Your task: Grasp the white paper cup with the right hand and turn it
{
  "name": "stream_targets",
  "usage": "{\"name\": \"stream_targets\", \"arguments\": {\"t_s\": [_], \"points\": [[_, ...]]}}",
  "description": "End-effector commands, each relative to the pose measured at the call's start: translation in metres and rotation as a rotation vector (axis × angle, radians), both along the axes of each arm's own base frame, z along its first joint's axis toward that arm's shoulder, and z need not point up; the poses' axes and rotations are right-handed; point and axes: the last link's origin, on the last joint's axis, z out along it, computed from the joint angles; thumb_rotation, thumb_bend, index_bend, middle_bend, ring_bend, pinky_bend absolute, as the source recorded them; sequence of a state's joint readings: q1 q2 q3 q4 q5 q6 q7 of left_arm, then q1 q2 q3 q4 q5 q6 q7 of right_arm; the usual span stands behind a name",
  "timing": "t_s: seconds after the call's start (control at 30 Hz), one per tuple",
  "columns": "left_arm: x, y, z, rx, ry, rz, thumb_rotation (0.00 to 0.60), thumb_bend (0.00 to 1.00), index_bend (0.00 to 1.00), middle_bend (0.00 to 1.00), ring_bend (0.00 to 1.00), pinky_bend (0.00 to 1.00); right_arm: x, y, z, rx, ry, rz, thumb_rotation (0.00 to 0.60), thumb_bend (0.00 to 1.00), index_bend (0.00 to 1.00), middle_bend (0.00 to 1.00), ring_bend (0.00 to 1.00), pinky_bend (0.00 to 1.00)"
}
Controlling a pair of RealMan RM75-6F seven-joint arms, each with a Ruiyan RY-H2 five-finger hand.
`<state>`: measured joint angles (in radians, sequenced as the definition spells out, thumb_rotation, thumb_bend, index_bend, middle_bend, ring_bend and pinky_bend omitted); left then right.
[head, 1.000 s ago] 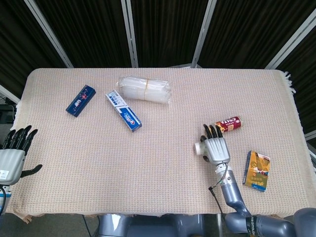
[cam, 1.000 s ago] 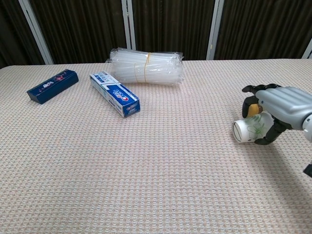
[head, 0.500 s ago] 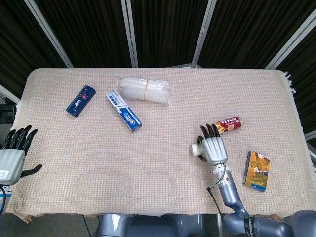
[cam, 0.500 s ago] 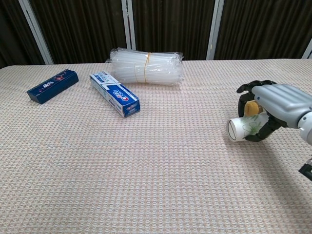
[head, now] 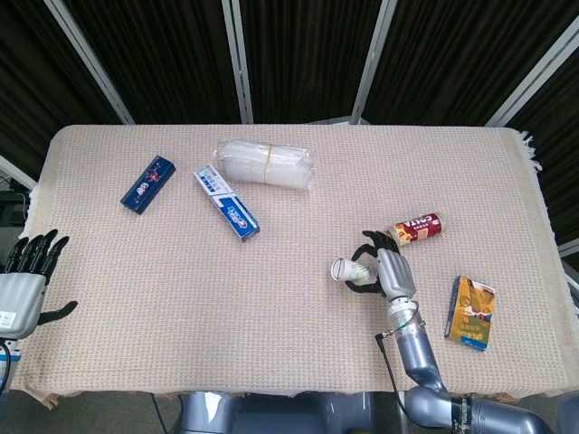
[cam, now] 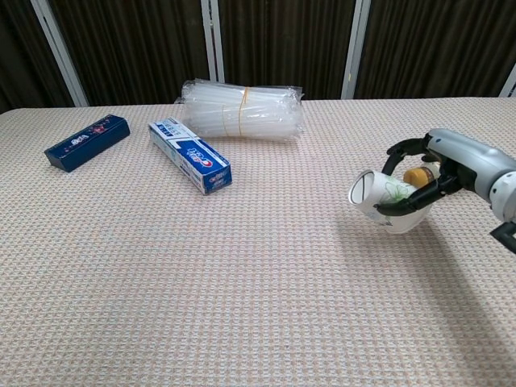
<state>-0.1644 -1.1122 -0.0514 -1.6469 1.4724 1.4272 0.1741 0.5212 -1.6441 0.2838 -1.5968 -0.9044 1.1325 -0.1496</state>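
The right hand [cam: 451, 165] grips the white paper cup [cam: 379, 197], tilted with its round base leftward, above the woven cloth [cam: 242, 282]. The left hand [head: 23, 280] rests spread, holding nothing.

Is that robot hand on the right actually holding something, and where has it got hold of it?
Yes. The right hand holds the white paper cup by its side wall, fingers wrapped round it, closed base pointing left. The left hand holds nothing.

The white paper cup [cam: 379, 197], green-patterned, is tilted sideways, closed base facing left, held off the cloth.
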Motion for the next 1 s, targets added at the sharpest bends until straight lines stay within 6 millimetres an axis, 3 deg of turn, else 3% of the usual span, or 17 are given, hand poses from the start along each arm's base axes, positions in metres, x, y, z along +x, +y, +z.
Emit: {"name": "stream_targets", "arguments": {"t_s": [0.03,0.27,0.83,1.0], "points": [[0.0,0.0,0.0,0.0,0.0,0.0,0.6,0.0,0.0,0.0,0.0,0.0,0.0,-0.004,-0.003,0.026,-0.064,-0.055,0.6,0.2,0.5,0.16,0.0,0.0],[0.0,0.0,0.0,0.001,0.001,0.001,0.6,0.0,0.0,0.0,0.0,0.0,-0.004,-0.007,-0.008,0.039,-0.069,-0.094,0.6,0.2,0.5,0.16,0.0,0.0],[0.0,0.0,0.0,0.0,0.003,0.002,0.6,0.0,0.0,0.0,0.0,0.0,-0.029,0.001,0.006,-0.01,0.036,-0.128,0.6,0.2,0.5,0.13,0.0,0.0],[0.0,0.0,0.0,-0.001,0.002,0.002,0.6,0.0,0.0,0.0,0.0,0.0,-0.034,0.008,0.012,-0.005,0.07,-0.13,0.6,0.2,0.44,0.07,0.0,0.0]]}}
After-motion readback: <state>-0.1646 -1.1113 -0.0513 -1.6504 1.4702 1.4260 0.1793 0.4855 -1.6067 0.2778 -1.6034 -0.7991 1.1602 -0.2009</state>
